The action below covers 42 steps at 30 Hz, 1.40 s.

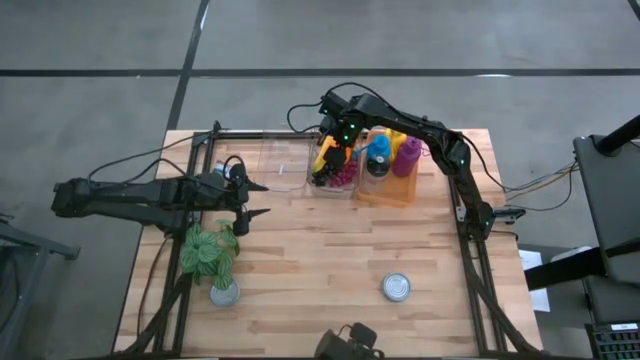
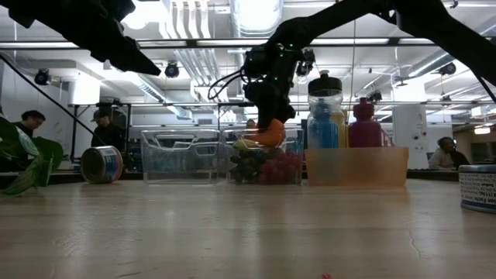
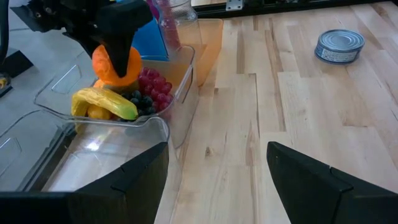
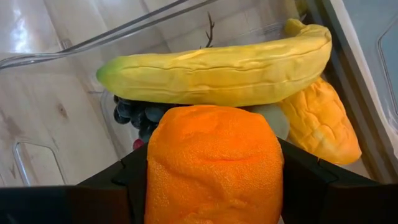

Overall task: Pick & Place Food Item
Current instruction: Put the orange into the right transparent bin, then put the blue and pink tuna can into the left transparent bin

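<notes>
My right gripper (image 2: 271, 116) hangs over a clear bin (image 3: 180, 81) at the table's far middle, shut on an orange fruit (image 4: 214, 168). Below the orange the bin holds a yellow banana (image 4: 217, 71), a second yellow fruit (image 4: 320, 121), dark grapes (image 4: 134, 115) and red grapes (image 3: 155, 84). The orange (image 2: 271, 133) reaches partly below the bin's rim. My left gripper (image 1: 262, 200) waits open at the table's left, well above the wood, with nothing between its fingers (image 3: 124, 180). My right gripper pinches the orange by its two opposite sides (image 4: 155, 180) between its two fingers (image 4: 305, 180). The fingers come steeply from above, pointing down. The orange hangs just over the banana and the grapes; whether it touches them, I cannot tell.
An empty clear bin (image 1: 285, 165) stands left of the fruit bin. An orange bin (image 1: 390, 185) with bottles stands to its right. A tin can (image 1: 397, 288) sits near the front right, and a plant (image 1: 212, 250) and another can (image 1: 225, 293) at the front left.
</notes>
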Tool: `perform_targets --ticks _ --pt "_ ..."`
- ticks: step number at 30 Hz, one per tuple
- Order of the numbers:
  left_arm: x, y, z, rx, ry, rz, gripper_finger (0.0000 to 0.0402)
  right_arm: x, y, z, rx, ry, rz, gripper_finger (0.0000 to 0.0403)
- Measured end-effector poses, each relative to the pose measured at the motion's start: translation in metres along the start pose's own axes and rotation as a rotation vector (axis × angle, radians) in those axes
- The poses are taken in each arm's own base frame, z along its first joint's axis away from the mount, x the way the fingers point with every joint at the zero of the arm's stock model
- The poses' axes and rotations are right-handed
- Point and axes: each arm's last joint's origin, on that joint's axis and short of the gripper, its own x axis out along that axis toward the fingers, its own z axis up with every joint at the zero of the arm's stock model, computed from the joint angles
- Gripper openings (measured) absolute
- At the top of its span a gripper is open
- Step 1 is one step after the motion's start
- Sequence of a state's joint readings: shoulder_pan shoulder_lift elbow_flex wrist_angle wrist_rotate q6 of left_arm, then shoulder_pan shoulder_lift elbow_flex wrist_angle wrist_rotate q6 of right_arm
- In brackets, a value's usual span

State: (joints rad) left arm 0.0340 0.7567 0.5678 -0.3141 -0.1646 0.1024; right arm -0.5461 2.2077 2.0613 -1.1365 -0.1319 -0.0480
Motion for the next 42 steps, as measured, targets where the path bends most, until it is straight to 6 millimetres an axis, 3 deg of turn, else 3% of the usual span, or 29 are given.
perform_targets --ticks 3,10,14,22,31,42 --pt "0.000 0.000 0.000 0.000 0.000 0.000 0.0277 -0.001 0.000 0.001 0.000 -0.006 0.000 0.0250" --pt "0.000 0.000 0.000 0.000 0.000 0.000 0.0277 -0.001 0.000 0.001 -0.002 -0.006 -0.002 0.0336" --pt "0.000 0.000 0.000 0.000 0.000 0.000 0.0277 0.000 0.000 0.000 -0.005 -0.004 -0.002 0.0365" --pt "0.000 0.000 0.000 0.000 0.000 0.000 0.0277 -0.012 0.003 0.003 -0.020 -0.039 -0.002 0.0370" --pt "0.000 0.000 0.000 0.000 0.000 0.001 0.0277 -0.051 0.012 0.007 -0.054 -0.136 -0.002 0.0370" --pt "0.000 0.000 0.000 0.000 0.000 0.000 0.0277 -0.095 0.054 -0.003 -0.160 -0.238 -0.024 0.0370"
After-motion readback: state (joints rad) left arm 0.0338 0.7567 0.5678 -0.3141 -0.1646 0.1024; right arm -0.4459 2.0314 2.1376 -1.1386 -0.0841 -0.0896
